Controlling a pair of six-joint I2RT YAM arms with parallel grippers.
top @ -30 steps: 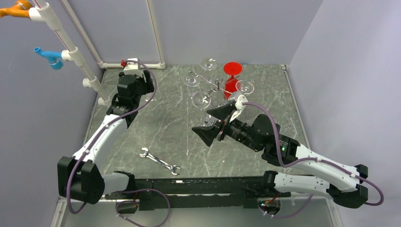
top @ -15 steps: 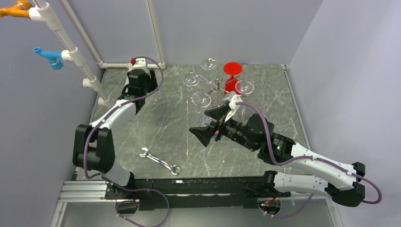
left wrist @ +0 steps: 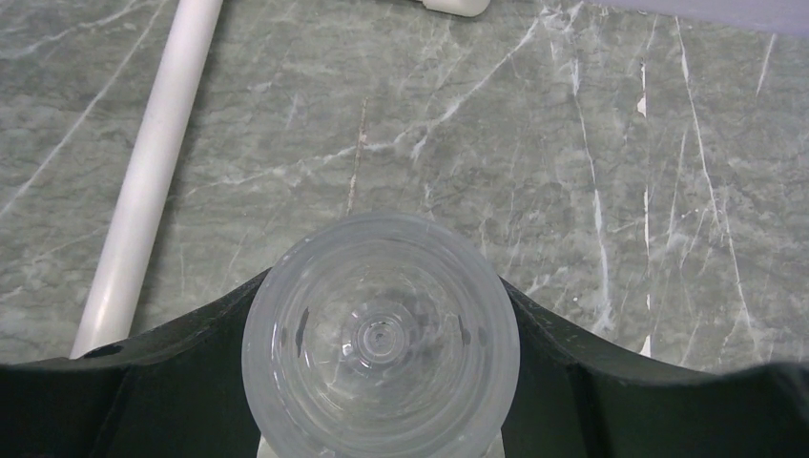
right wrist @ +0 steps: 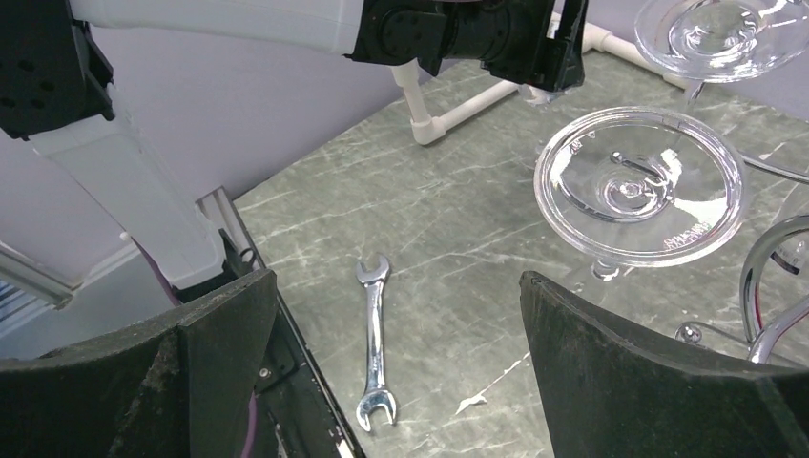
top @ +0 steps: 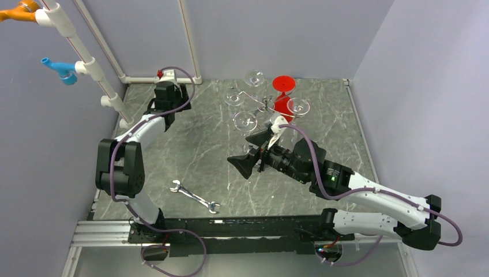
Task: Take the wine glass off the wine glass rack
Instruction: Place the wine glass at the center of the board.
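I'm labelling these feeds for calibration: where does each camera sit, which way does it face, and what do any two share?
Top external: above and behind the bases, looking down at the table, both arms and the wine glass rack.
Left wrist: on the left arm, looking down past the left gripper, closed on a wine glass.
Right wrist: looking across the table through the open right gripper toward the left arm.
Shared: top and right wrist both show the wrench.

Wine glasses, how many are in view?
6: four clear glasses and a red glass hang on the rack; a sixth glass sits in the left gripper. Right arm may hide more.
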